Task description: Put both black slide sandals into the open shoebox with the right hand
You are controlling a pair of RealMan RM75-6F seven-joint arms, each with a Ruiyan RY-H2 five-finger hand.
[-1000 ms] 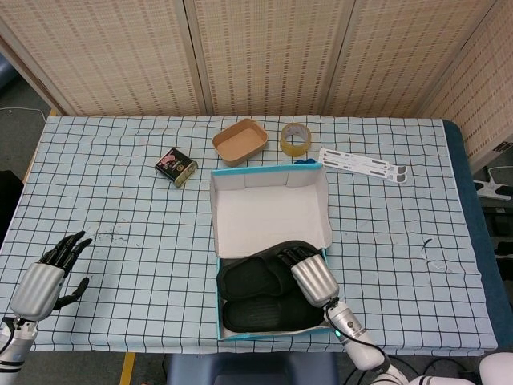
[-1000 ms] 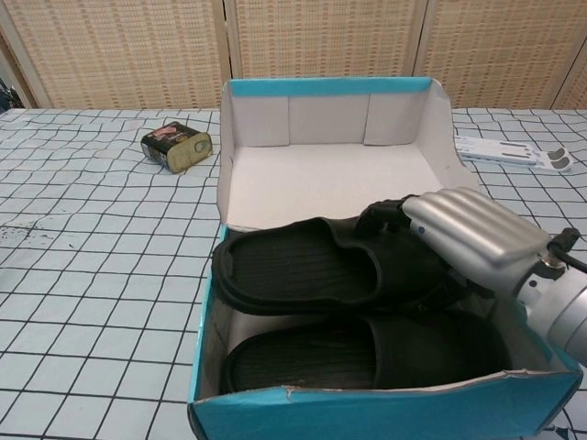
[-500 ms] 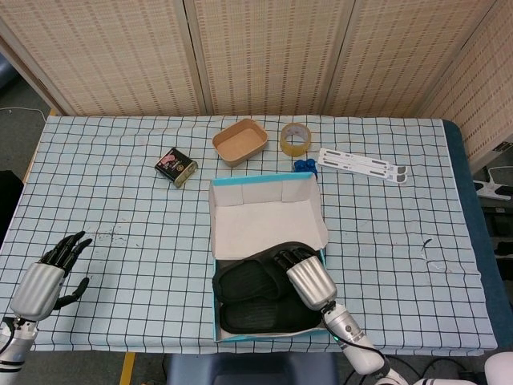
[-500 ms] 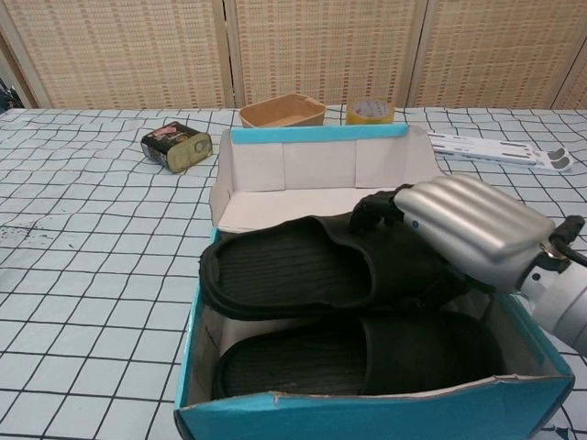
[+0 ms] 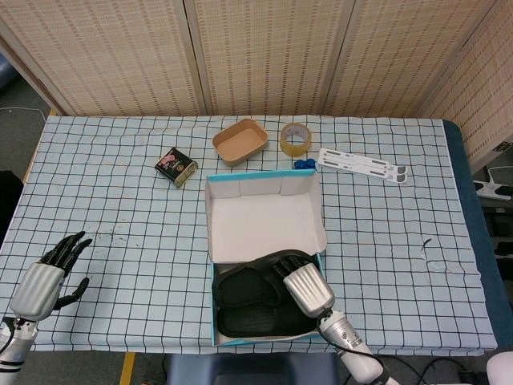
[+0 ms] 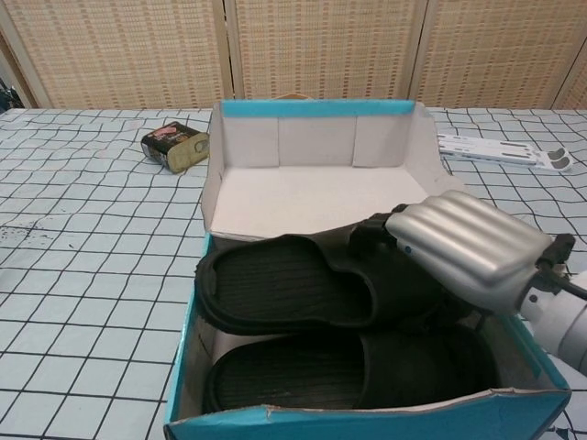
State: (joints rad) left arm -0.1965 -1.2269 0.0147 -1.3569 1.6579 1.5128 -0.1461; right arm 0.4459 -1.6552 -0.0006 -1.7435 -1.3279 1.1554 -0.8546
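Head view: right hand (image 5: pixel 307 287) sits over the near right part of the open shoebox (image 5: pixel 264 212), fingers curled down onto the strap of the upper sandal (image 5: pixel 247 282); whether they actually clamp it can't be told from here. 2nd sandal (image 5: pixel 260 321) lies flat just below the hand, along the box's near wall. Box's raised lid stands beyond the hand; past that are a brown paper bowl (image 5: pixel 240 141), a tape roll (image 5: pixel 294 138) and a white card strip (image 5: pixel 362 165). Small tin (image 5: pixel 176 168) is up and to the hand's left. Left hand (image 5: pixel 48 277) is far left at the table edge, fingers spread, holding nothing. Chest view: right hand (image 6: pixel 463 247) w/ fingertips (image 6: pixel 371 227) tucked over the strap of the upper sandal (image 6: pixel 293 289), which rides tilted, its heel over the box's left wall. 2nd sandal (image 6: pixel 353 371) sits under and nearer, inside the shoebox (image 6: pixel 358 426). Tin (image 6: pixel 176 145) is far left of the hand.
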